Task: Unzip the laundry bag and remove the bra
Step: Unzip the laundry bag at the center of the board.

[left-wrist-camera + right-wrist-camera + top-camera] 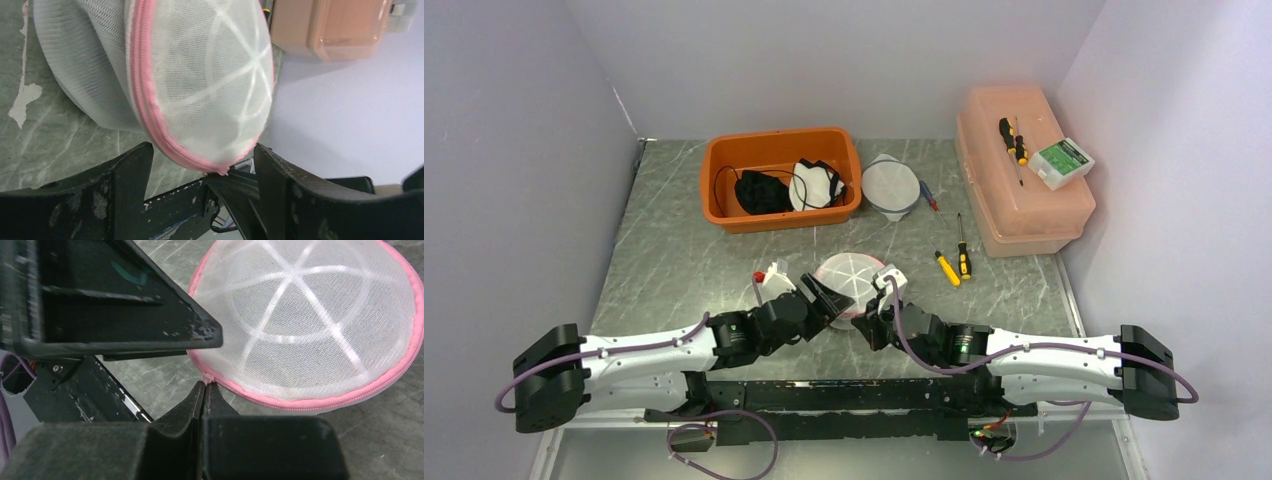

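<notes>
The mesh laundry bag point(852, 275) sits zipped on the tabletop point(674, 270) between my arms. My right claw point(205, 387) is pinched shut on what looks like the zipper pull point(220, 171). My left claw point(201, 150) gapes wide around the bag's rim, gripping nothing. If I pull before it clamps, the bag may drag instead of unzipping.

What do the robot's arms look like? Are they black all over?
Not all over! The left arm and right arm have white shells between chunky black joints, with purple cables looping alongside. The left tool and right tool have flat, black, wedge-shaped fingers, scuffed with pale marks.
</notes>
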You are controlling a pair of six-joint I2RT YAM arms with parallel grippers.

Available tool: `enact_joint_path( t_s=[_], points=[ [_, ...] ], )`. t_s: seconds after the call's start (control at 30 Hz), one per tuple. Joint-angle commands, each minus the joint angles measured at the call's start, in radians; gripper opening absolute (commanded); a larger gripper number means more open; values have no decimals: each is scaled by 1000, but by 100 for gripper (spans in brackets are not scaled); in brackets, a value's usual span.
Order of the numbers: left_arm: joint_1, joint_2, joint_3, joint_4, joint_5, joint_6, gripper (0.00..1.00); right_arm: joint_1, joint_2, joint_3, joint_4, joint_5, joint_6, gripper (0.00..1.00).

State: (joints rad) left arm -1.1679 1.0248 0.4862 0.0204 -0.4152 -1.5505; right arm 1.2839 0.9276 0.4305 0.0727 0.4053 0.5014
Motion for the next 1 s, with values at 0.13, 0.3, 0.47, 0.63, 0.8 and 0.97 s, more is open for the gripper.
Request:
enact_joint_path(
  t_s=[0.13, 0.3, 0.47, 0.63, 0.8, 0.97],
  points=[
    [32, 76, 42, 44, -3, -1, 67, 2, 5, 12, 71, -29, -6, 0],
    [65, 90, 56, 36, 12, 8, 54, 2, -12, -2, 56, -23, 0, 0],
    [83, 107, 69, 40, 38, 23, 28, 2, -32, -19, 33, -8, 17, 0],
    [101, 96, 58, 49, 72, 52, 3, 1, -15, -10, -60, 74, 51, 0],
    [139, 79, 55, 24, 143, 84, 3, -69, -32, -30, -131, 97, 111, 0],
    [179, 53, 27, 48, 206, 119, 3, -97, -108, -31, -189, 165, 134, 0]
  ],
)
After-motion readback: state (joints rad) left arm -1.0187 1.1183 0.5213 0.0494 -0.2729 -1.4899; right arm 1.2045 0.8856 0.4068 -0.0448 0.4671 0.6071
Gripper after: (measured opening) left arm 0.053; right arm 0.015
